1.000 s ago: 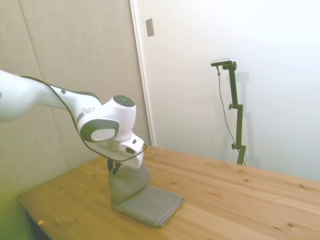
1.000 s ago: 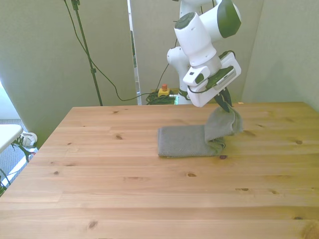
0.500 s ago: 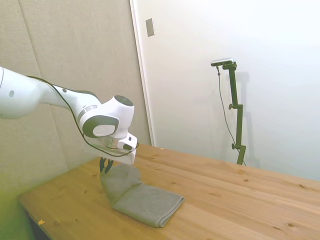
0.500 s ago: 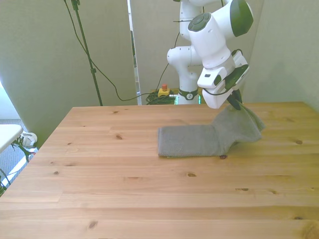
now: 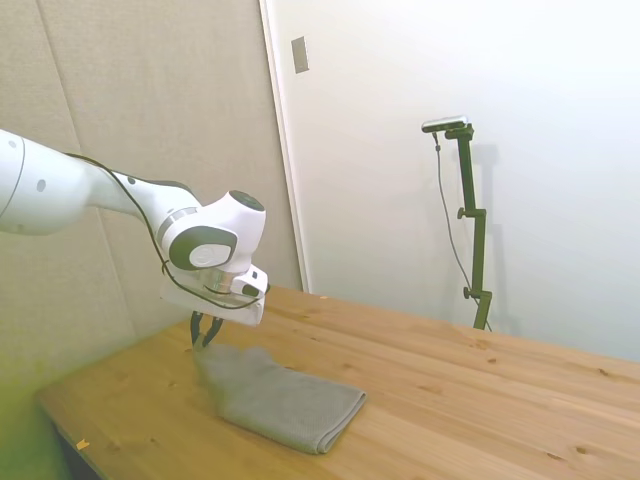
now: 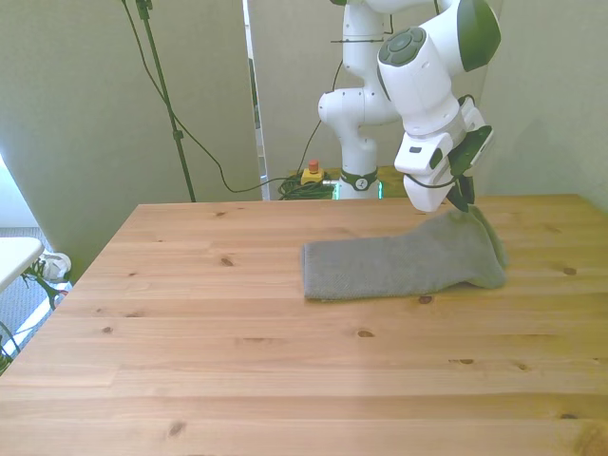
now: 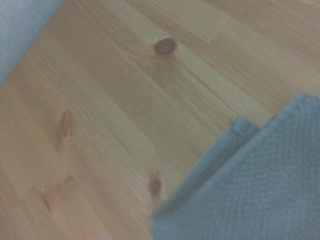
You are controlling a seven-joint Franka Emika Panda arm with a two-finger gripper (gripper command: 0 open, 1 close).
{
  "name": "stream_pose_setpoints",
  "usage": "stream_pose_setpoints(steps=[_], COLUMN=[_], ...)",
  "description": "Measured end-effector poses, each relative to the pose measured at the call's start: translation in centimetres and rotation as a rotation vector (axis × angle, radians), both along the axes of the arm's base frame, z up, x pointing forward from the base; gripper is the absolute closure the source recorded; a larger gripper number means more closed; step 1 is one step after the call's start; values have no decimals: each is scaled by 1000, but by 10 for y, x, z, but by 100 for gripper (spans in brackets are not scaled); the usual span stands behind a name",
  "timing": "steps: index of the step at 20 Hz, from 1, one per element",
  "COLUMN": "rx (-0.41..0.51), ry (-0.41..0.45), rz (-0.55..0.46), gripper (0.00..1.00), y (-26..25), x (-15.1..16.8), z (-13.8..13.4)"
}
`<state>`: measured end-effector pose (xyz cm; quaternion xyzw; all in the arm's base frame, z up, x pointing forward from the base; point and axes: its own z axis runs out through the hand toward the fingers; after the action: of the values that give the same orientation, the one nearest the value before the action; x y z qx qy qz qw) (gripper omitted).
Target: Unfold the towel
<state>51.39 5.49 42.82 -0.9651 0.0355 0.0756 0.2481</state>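
The towel [image 6: 404, 263] was held by one corner in the jaws [image 6: 463, 202], closed on it, so its top layer could be drawn flat across the desk [image 6: 237, 361].

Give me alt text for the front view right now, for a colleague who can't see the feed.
A grey-olive towel lies partly unfolded on a wooden table, and the white robot arm's gripper holds its corner just above the table towards the front view's right. The rest of the towel lies flat.
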Motion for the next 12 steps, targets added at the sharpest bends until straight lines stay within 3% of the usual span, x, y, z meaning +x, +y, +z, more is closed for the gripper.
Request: stream_pose_setpoints(steps=[4, 10, 12], rx=[-24, -224, -284], ry=[-1, -13, 0], rz=[-16, -274, -364], gripper=[0, 0, 0], y=[-4, -39, -56], x=[3, 44, 47], z=[0, -15, -6])
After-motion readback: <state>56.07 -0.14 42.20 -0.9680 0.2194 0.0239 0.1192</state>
